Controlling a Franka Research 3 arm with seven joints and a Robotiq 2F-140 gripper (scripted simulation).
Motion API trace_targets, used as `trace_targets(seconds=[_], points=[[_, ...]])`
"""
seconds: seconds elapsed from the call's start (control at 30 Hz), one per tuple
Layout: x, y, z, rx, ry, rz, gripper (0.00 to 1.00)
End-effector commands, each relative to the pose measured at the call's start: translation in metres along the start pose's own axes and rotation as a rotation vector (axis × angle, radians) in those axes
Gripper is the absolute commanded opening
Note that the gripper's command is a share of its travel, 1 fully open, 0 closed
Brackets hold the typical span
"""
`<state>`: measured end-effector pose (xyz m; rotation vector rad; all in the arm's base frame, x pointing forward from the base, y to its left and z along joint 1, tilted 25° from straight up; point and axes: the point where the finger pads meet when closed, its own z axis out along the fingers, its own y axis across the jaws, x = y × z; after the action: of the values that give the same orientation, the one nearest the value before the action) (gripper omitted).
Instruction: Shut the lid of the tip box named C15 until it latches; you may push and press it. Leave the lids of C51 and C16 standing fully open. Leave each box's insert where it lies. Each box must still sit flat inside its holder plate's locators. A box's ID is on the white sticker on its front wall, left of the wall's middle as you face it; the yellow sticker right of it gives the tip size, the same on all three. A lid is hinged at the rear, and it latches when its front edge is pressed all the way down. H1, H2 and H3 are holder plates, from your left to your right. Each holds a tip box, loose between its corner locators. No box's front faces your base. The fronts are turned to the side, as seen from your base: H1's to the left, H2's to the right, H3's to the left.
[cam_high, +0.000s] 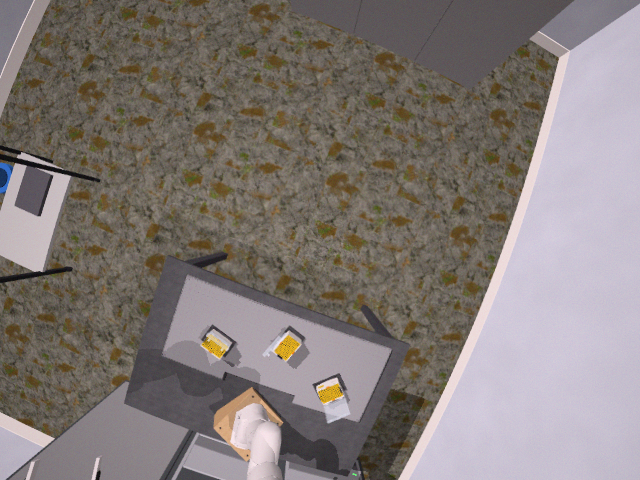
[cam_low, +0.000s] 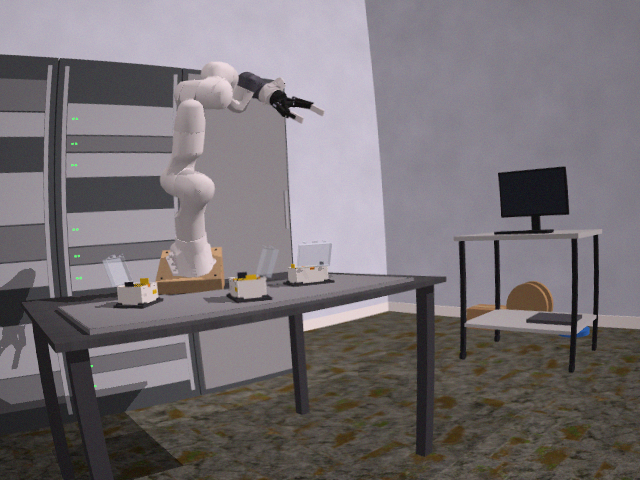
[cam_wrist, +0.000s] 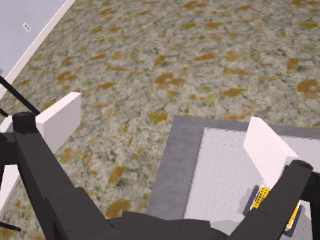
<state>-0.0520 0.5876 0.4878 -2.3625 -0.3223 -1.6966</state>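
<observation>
Three open tip boxes on the bench, our gripper high above them.

Left to right in the exterior view we see the boxes (cam_low: 136, 292), (cam_low: 248, 286) and (cam_low: 308, 273) on the bench (cam_low: 361, 287), lids up; we cannot read which is C15. Our gripper (cam_low: 306, 111) hangs well above, fingers spread wide, holding nothing.

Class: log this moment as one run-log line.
gripper: open, empty, high above table | three tip boxes: lids up | contact: none
</observation>
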Motion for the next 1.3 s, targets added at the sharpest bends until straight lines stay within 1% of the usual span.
trace_targets(seconds=[0.0, 0.07, 0.13, 0.17, 0.27, 0.33, 0.43, 0.5, 0.53, 0.8, 0.83, 0.9, 0.97, 1.27], points=[[-0.011, 0.009, 0.002, -0.026, 0.023, 0.062, 1.0], [-0.021, 0.01, 0.003, -0.026, 0.023, 0.062, 1.0], [-0.031, 0.013, 0.005, -0.076, 0.065, 0.048, 1.0], [-0.036, 0.014, 0.006, -0.086, 0.073, 0.045, 1.0], [-0.05, 0.017, 0.01, -0.086, 0.073, 0.045, 1.0], [-0.05, 0.017, 0.01, -0.086, 0.073, 0.045, 1.0], [-0.064, 0.02, 0.014, -0.086, 0.073, 0.045, 1.0], [-0.073, 0.023, 0.017, -0.136, 0.114, 0.03, 1.0], [-0.077, 0.025, 0.019, -0.152, 0.127, 0.026, 1.0], [-0.112, 0.037, 0.034, -0.152, 0.127, 0.026, 1.0], [-0.116, 0.039, 0.036, -0.178, 0.146, 0.018, 1.0], [-0.116, 0.039, 0.036, -0.178, 0.146, 0.018, 1.0], [-0.124, 0.043, 0.041, -0.226, 0.183, 0.004, 1.0], [-0.159, 0.061, 0.061, -0.226, 0.183, 0.004, 1.0]])
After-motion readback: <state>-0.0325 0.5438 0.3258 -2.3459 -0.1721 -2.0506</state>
